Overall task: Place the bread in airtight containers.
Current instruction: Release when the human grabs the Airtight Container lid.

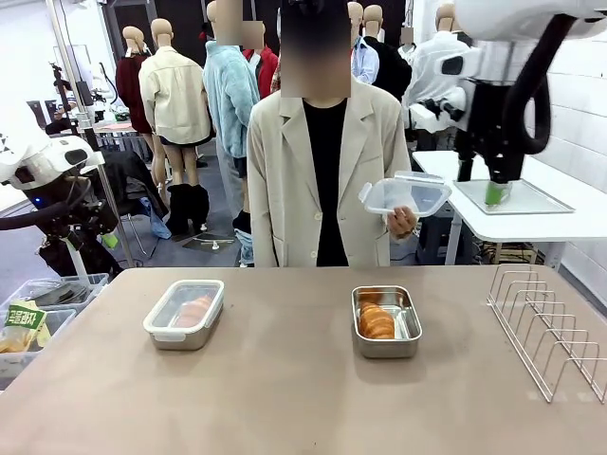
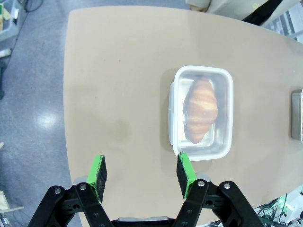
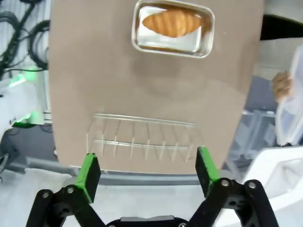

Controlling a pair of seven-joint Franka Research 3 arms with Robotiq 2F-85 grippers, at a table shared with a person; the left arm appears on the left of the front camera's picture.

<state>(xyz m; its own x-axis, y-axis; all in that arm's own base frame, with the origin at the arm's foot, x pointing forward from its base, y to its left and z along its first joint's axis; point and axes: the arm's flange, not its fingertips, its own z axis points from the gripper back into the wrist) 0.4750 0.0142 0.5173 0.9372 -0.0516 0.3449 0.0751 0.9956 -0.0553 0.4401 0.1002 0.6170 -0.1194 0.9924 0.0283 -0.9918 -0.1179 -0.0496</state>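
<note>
The open pan (image 1: 387, 322) at centre right lacks its lid (image 1: 406, 196), held in the person's hand (image 1: 402, 222) directly above; right gripper (image 3: 147, 174) nearer, both grippers' jaws apart, empty.

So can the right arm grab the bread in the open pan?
Probably yes. The pan has no lid, the bread lies bare, and the right gripper has open jaws. Only the wire rack sits nearer.
</note>
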